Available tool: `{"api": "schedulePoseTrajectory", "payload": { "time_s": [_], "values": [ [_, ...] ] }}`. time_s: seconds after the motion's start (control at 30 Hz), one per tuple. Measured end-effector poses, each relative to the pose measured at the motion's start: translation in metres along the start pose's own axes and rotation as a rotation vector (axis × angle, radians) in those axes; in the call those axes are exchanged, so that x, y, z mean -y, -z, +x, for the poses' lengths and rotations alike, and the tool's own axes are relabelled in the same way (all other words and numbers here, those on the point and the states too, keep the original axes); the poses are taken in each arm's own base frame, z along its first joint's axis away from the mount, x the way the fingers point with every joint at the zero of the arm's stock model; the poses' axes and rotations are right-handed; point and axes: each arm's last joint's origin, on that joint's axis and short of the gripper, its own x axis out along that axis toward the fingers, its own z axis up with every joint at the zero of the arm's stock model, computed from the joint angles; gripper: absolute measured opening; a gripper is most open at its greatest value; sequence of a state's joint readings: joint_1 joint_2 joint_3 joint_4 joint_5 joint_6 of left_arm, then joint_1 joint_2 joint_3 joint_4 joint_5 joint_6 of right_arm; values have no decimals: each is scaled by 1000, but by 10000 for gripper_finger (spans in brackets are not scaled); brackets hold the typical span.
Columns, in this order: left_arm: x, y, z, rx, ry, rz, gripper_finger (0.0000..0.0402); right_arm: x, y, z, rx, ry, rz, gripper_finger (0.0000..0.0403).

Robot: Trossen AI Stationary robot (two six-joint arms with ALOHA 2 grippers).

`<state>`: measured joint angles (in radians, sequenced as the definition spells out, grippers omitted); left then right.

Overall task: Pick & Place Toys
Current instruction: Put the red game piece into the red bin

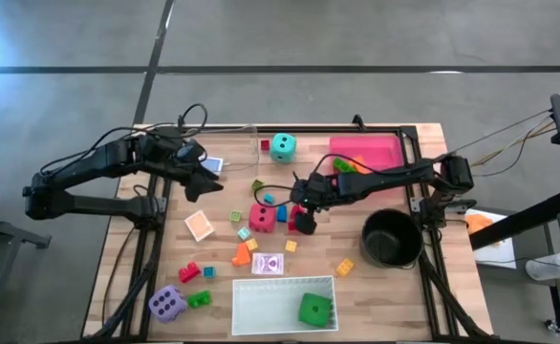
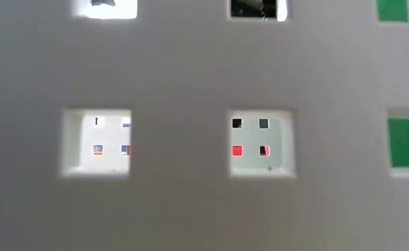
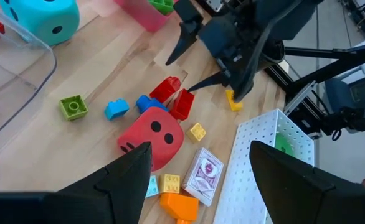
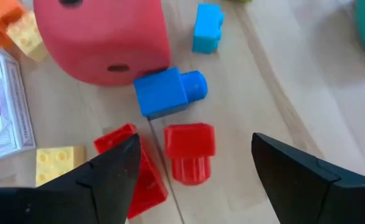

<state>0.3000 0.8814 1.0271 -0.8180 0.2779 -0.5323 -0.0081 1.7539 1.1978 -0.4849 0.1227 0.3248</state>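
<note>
My right gripper [image 4: 195, 180] hangs open over the table's middle [image 1: 304, 222], pointing steeply down. Its fingers stand on either side of a small red block [image 4: 190, 151] and touch nothing I can see. A second red block [image 4: 132, 168] lies under one fingertip. Beyond them lie a blue block [image 4: 170, 92], a lighter blue block [image 4: 206, 28] and the red die [image 4: 101, 37]. A card [image 4: 2, 124] and a yellow block [image 4: 58, 160] lie beside them. My left gripper [image 1: 204, 180] waits open above the table's far left. The teal die [image 1: 282, 146], purple die [image 1: 166, 304] and green die [image 1: 314, 309] lie apart.
The green die sits in a white perforated tray [image 1: 261, 306] at the near edge, whose wall fills the low view [image 2: 190, 70]. A black pot [image 1: 391, 237] stands at the right, a pink tray [image 1: 366, 151] at the far right and a clear tray [image 3: 8, 68] at the far left. Small blocks lie scattered.
</note>
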Motion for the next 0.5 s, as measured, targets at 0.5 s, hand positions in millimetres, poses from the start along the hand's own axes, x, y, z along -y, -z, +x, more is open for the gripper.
{"api": "schedulePoseTrajectory", "payload": {
  "time_s": [0.5],
  "values": [
    [0, 0, 0, -1, -1, -1, 274, -5, 2, 26, -22, 3, -31, 297]
  ]
}}
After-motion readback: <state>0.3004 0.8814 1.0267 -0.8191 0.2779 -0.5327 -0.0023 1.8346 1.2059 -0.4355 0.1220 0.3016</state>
